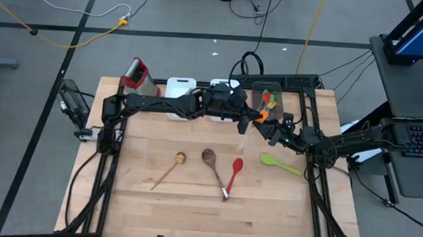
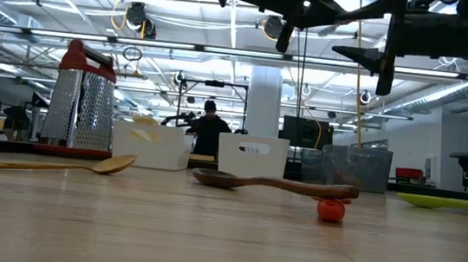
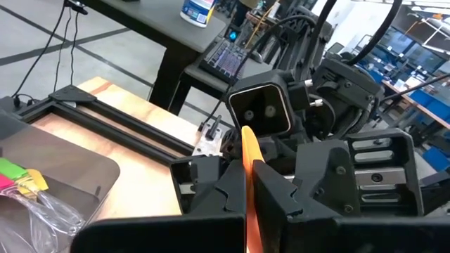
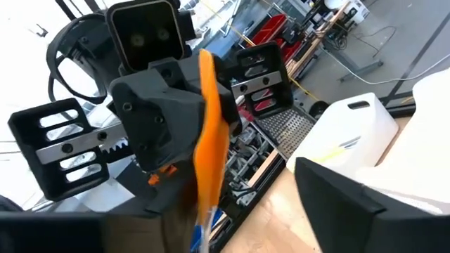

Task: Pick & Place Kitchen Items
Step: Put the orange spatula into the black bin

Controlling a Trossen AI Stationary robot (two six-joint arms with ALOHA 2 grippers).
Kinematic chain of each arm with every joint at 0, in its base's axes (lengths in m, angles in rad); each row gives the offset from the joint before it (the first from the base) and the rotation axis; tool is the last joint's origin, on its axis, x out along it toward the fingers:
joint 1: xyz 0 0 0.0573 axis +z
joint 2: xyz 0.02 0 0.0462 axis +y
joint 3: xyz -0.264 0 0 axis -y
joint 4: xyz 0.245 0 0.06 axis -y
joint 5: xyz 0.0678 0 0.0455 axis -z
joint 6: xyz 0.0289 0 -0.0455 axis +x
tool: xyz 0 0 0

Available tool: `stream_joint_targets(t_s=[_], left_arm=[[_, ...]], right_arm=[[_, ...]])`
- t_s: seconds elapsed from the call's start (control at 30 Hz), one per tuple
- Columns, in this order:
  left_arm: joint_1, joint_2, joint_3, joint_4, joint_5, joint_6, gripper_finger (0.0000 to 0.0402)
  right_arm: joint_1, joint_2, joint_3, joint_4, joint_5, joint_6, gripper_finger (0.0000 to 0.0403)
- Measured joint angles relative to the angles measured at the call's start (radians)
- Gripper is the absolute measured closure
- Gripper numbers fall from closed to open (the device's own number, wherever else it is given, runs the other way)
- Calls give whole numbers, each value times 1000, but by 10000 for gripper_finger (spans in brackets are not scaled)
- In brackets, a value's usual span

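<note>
From above, both arms meet over the pale wooden surface (image 1: 193,197), near the grey bin (image 1: 269,101). Wrist views alone show the left hand (image 3: 249,211) clamped on the orange mini spatula (image 3: 250,184), the right hand (image 4: 246,204) spread around it.

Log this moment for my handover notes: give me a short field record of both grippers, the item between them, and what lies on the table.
left gripper: shut on orange spatula, raised above the table's back right part
right gripper: open, facing the left gripper, fingers either side of the orange spatula
handover: not yet done
on table: wooden spoon, dark wooden spoon, red spoon, lime-green spoon
grey bin: holds several coloured utensils
back edge: box grater, two white bins
</note>
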Motion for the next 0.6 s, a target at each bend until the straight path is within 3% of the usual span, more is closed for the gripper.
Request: stream_joint_targets(t_s=[0.43, 0.6], left_arm=[[1, 0, 0, -13, 5, 0, 401], [1, 0, 0, -14, 7, 0, 401]], right_arm=[[-10, -1, 1, 11, -6, -41, 371], [-10, -1, 1, 11, -3, -48, 382]])
